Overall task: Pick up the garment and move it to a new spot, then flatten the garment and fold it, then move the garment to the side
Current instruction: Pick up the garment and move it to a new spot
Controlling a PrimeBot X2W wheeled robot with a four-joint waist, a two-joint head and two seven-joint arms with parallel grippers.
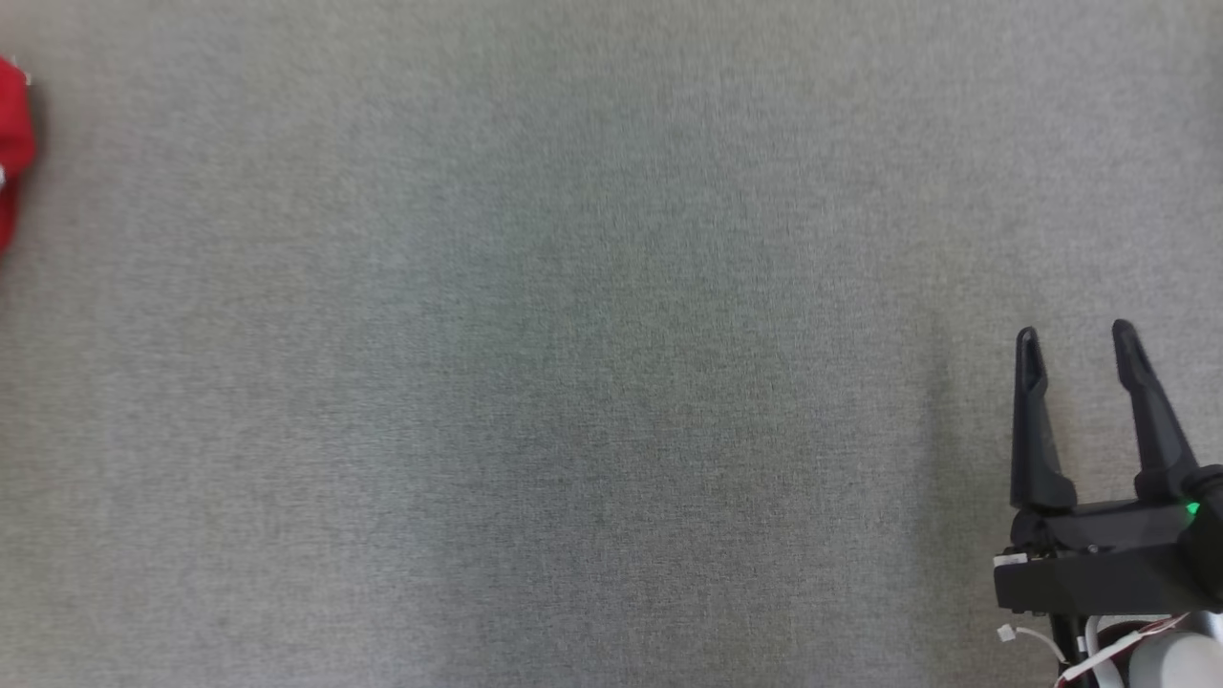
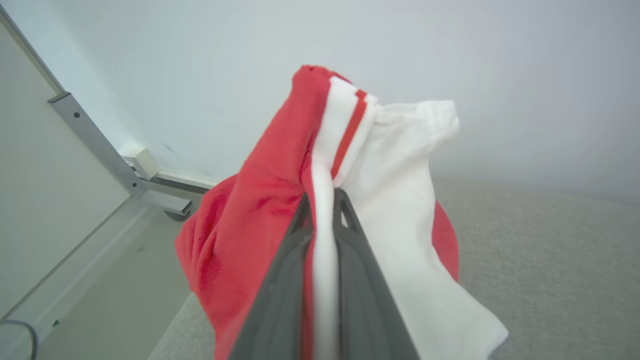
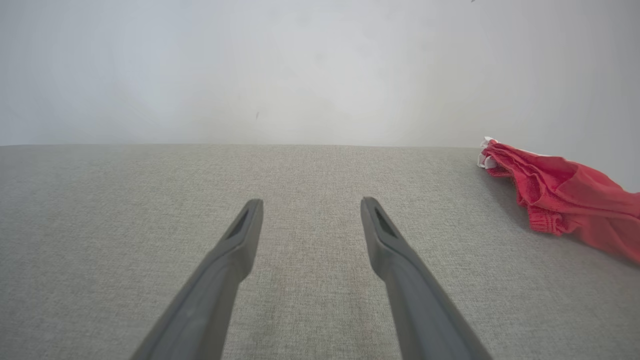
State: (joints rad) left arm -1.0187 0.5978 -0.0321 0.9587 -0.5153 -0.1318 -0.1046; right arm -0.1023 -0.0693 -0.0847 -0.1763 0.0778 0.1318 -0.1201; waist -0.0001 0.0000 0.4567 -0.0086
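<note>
At the far left edge of the head view, the red and white garment [image 1: 11,143] is held up over the grey fabric surface [image 1: 573,382]. The left gripper [image 2: 322,197] is pinching a white fold of it, its fingers closing tight on the cloth. The right gripper [image 1: 1075,334] is hovering at the lower right with fingers spread, holding nothing, well apart from the garment.

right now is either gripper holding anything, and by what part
Left gripper pinches the garment by a white fold near its striped band; right gripper is open and empty.
</note>
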